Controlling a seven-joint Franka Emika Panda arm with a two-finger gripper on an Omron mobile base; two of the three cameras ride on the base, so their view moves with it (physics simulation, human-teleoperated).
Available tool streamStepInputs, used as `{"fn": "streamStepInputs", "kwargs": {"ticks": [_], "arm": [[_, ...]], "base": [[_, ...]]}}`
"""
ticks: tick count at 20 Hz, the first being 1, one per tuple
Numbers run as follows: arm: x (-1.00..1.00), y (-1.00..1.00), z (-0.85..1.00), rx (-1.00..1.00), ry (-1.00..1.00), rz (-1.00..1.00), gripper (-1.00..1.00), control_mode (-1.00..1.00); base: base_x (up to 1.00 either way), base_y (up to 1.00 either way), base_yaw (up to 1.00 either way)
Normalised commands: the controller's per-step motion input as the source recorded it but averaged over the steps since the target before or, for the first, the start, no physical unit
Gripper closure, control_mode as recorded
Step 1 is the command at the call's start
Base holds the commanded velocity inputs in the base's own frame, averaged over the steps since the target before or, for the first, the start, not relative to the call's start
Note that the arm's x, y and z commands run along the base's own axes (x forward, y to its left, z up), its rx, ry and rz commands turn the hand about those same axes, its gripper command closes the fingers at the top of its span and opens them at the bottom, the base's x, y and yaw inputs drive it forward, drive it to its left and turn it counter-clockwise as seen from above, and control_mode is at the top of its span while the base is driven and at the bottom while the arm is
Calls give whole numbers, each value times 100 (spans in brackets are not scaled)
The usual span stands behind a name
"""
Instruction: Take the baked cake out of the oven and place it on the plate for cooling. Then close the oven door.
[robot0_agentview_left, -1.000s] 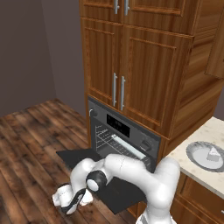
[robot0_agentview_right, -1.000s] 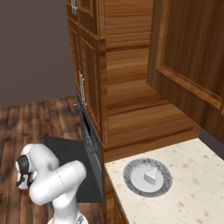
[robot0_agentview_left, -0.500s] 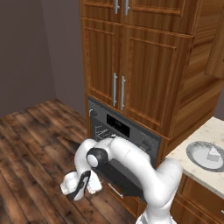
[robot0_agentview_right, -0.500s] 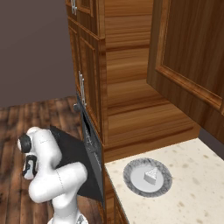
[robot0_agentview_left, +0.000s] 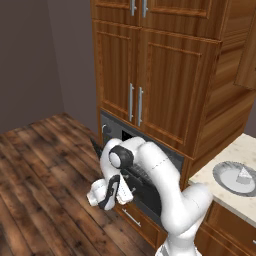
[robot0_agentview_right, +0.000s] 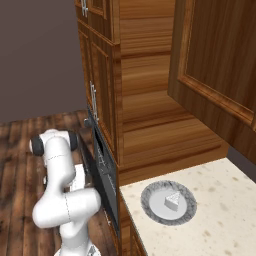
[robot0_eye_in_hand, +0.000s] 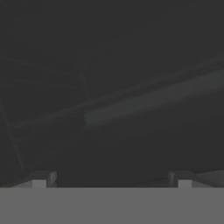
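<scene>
The oven door (robot0_agentview_left: 145, 182) has swung nearly upright since a second ago (baked cake (robot0_agentview_right: 172, 201) on the plate (robot0_agentview_right: 150, 200) near the surface's front edge), so the gripper (robot0_agentview_left: 111, 192), jaws apart, should push squarely until it seats.

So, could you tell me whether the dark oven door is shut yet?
Not quite: the dark oven door stands nearly upright, slightly ajar from the oven.

Pale speckled stone counter (robot0_agentview_right: 215, 205) beside the wooden cabinet wall, set over brown wooden drawers — bearing one round plate (robot0_agentview_right: 150, 199) with grey speckled rim and white centre. Resting on the plate's centre, a tiny white wedge of baked cake (robot0_agentview_right: 172, 201). In the left base view, same plate (robot0_agentview_left: 223, 176) near the counter's (robot0_agentview_left: 220, 197) front edge — cake (robot0_agentview_left: 244, 175) upon it.
</scene>
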Motion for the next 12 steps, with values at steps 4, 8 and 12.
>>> {"fn": "streamStepInputs", "kwargs": {"ticks": [4,8,12], "arm": [[52,-77,14,-8,-2,0,-100,-100],[62,-69,0,-8,0,0,-100,-100],[64,-61,0,-9,0,0,-100,-100]], "base": [[0,0,0],[0,0,0],[0,0,0]]}}
